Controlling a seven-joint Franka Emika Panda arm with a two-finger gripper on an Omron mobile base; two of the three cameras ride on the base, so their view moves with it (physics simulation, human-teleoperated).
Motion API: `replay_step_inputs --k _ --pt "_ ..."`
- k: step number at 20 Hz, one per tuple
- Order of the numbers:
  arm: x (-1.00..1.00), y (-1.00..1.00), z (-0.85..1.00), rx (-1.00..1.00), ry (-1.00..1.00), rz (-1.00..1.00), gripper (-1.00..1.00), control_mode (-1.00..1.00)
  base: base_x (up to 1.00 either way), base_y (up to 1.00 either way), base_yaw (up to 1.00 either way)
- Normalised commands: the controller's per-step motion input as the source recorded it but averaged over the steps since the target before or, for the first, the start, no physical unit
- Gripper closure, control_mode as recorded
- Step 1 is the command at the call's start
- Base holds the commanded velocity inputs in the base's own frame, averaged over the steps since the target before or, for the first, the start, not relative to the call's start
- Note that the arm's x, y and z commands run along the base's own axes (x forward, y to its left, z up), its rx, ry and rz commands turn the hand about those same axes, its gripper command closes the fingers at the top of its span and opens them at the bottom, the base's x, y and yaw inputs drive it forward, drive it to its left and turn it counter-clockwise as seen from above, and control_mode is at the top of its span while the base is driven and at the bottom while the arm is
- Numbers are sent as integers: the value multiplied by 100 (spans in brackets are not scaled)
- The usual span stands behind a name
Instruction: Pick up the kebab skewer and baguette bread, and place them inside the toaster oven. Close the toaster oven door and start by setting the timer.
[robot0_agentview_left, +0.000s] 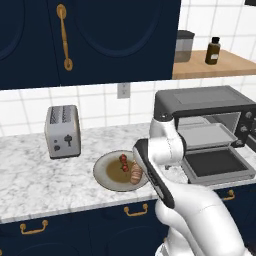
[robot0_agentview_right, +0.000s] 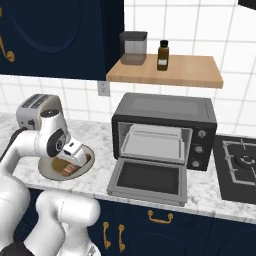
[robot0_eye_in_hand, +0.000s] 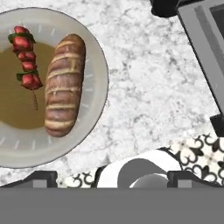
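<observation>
On the marble bench (robot0_agentview_left: 40, 175): one plate (robot0_eye_in_hand: 94, 100) bearing kebab skewer (robot0_eye_in_hand: 26, 61) beside baguette bread (robot0_eye_in_hand: 64, 85), left of toaster oven (robot0_agentview_right: 165, 131) with door (robot0_agentview_right: 147, 180) dropped open; jaws apart above, nothing held; first pick pending, descent onto skewer next.

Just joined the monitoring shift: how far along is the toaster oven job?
Done: only the dark grey toaster oven's drop-down door is down. In hand: nothing; the open two-finger gripper hangs above the counter beside the grey plate. Left: red-chunked kebab skewer and tan baguette lie on that plate; loading, closing, timer remain.
</observation>
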Motion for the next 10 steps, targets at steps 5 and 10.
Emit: replay_step_inputs --k 5,10 --pt "69 51 -57 1 22 0 -100 -100 0 0 0" --pt "67 39 -41 0 16 0 -100 -100 0 0 0"
